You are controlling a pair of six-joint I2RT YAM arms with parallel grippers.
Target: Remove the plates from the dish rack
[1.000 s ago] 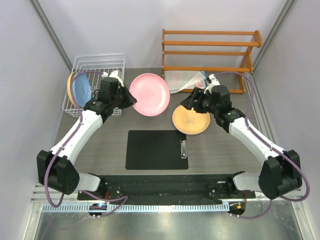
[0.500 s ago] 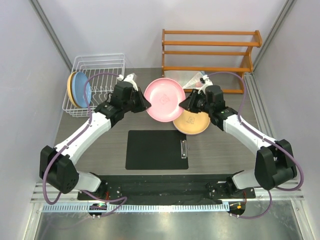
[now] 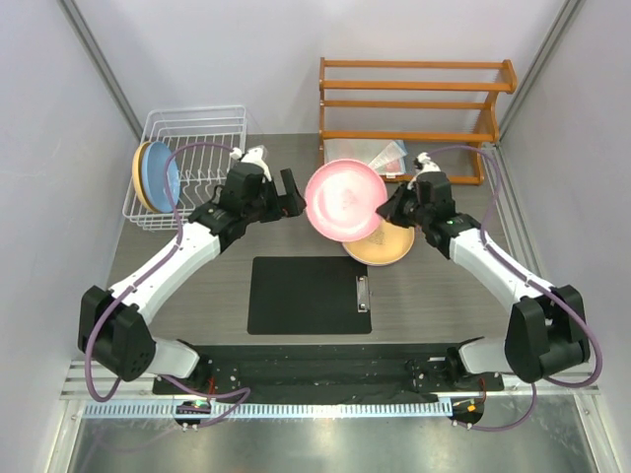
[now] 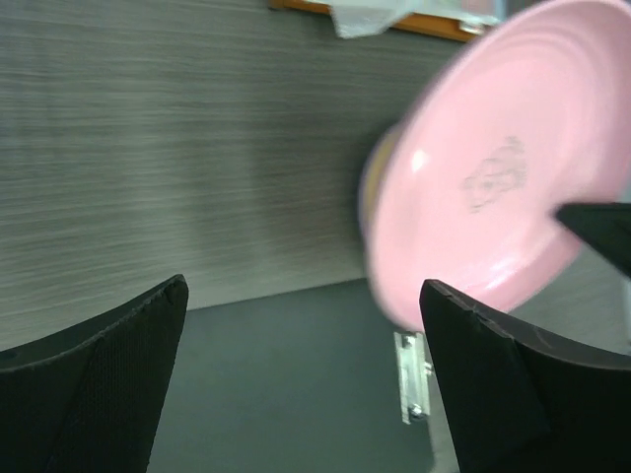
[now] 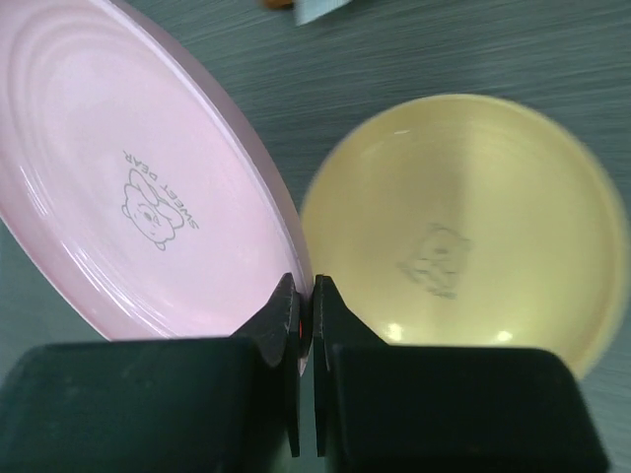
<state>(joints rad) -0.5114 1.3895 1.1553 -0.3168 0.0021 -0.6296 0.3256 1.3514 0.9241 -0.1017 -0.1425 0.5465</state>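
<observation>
A second earlier the left fingers (image 4: 99,384) had held the pink plate (image 3: 345,200) by its rim. Half a second earlier both arms met at it. Now the left fingers stood spread wide and empty, the plate ahead of them and apart. The right fingers (image 5: 281,315) were pinched shut on its lower rim, holding it tilted on edge. The handover looked complete, so the pink plate was out of the dish rack (image 3: 197,123) and probably ready to be laid down.

An orange-yellow plate (image 5: 463,236) lay flat on the table (image 3: 197,286) just beyond the right fingers, partly covered by the pink one from above. In the rack, close to the left of the left fingers, a light blue plate (image 3: 160,175) stood edge-on against a yellowish one (image 3: 139,172). Whether more remained could not be told. No purple plate showed. The left wrist view was blurred.
</observation>
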